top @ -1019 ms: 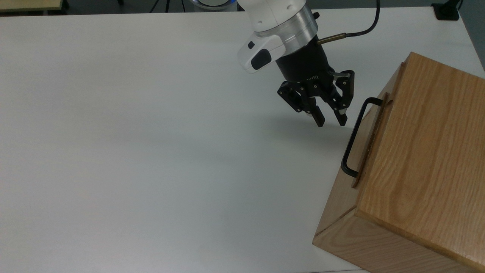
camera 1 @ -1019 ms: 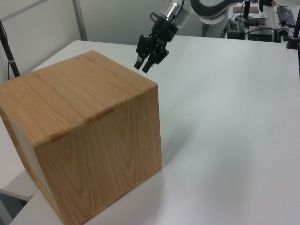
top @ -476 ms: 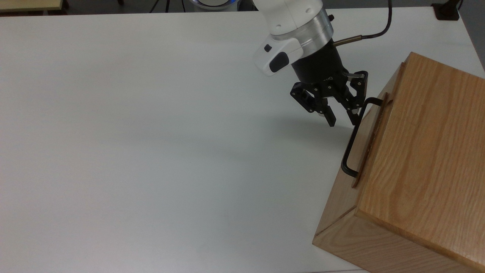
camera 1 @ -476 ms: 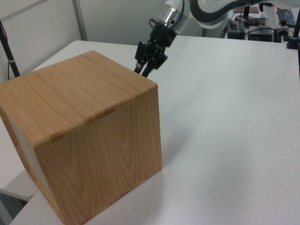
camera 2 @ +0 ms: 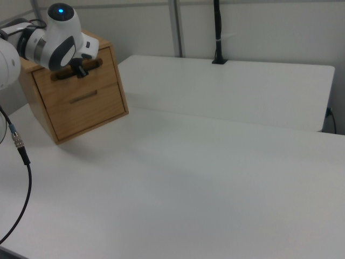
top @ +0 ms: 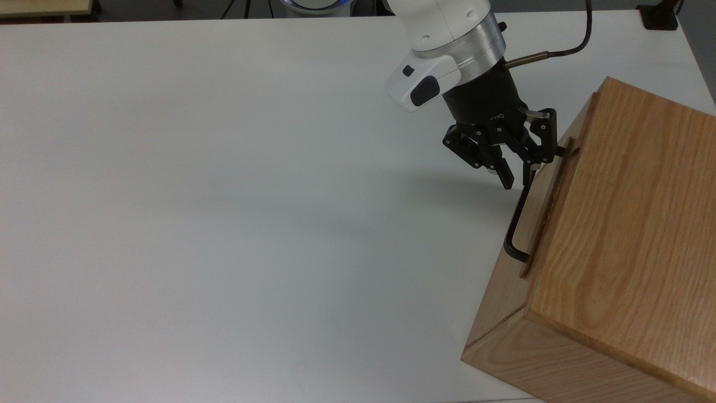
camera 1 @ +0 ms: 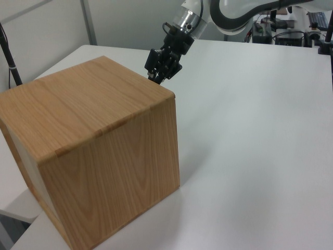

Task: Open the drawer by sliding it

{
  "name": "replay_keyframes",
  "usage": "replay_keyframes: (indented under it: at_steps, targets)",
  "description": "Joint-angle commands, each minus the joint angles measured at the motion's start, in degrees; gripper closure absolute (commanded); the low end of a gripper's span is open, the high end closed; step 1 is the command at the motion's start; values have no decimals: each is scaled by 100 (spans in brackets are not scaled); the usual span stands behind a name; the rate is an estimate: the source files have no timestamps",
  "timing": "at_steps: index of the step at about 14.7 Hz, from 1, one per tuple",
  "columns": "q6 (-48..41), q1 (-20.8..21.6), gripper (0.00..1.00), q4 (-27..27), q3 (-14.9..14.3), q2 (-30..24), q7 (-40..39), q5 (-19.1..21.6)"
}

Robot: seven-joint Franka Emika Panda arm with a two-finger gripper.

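The drawer (top: 538,217) has an oak front panel and sits pushed into the oak box casing (top: 626,224) at the top view's right. Its thin black bar handle (top: 517,221) runs down the panel. My gripper (top: 518,179) is open at the handle's upper end, and one fingertip (top: 528,174) overlaps the bar. In the left view my gripper (camera 1: 156,78) dips behind the far top edge of the casing (camera 1: 88,130), which hides the drawer front. In the right view my gripper (camera 2: 81,71) is at the handle (camera 2: 59,75) on the drawer (camera 2: 102,70).
The white table (top: 224,196) stretches wide to the top view's left of the box. A cable (top: 565,50) trails from the wrist. Below the drawer, the casing's front shows a lower panel with a slot (camera 2: 83,97). A black post (camera 2: 217,32) stands at the table's far edge.
My gripper has moved to the top view's right and slightly down, from clear of the handle to its upper end. It stays open. The drawer has not moved.
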Motion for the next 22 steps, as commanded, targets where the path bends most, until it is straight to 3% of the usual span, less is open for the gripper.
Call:
replay_keyframes:
  at_steps: [1,6,7,11,22]
  targets:
    - [376,119,73,140,-3,250,269,-110]
    - [464,119,60,141,-3,312,402,-110]
    - [482,119,64,149,-3,347,402,-110]
    - [482,102,99,140,6,338,393,-110]
    - [-132,-294,100,-53,6,-22,314,-400]
